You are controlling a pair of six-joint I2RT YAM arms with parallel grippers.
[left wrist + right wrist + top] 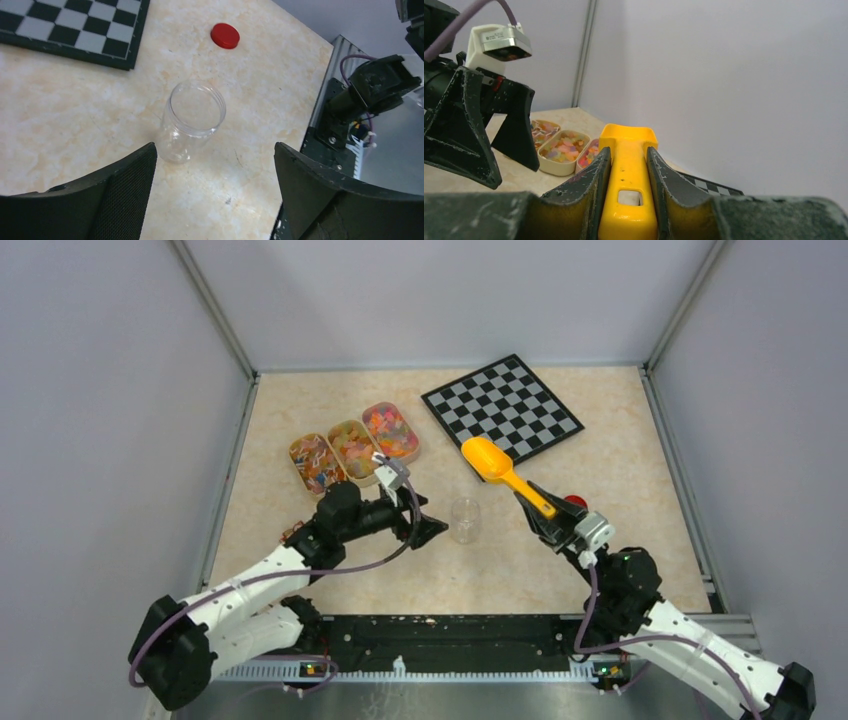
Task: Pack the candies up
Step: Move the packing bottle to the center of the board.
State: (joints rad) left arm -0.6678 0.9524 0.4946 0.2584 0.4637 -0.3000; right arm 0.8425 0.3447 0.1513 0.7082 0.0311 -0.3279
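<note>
The candies [352, 448] lie in three oval tubs at the back left, and show in the right wrist view [562, 147] too. A clear jar [464, 521] stands open and empty mid-table; it also shows in the left wrist view [191, 120]. Its red lid [225, 35] lies apart on the table, near the right gripper. My left gripper [428, 528] is open and empty, just left of the jar. My right gripper [548, 521] is shut on the handle of the yellow-orange scoop [500, 472], held above the table right of the jar; the scoop [628, 165] points toward the tubs.
A chessboard [502, 407] lies at the back right, under the scoop's bowl. Metal rails and grey walls bound the table. The dark mounting bar [450, 640] runs along the near edge.
</note>
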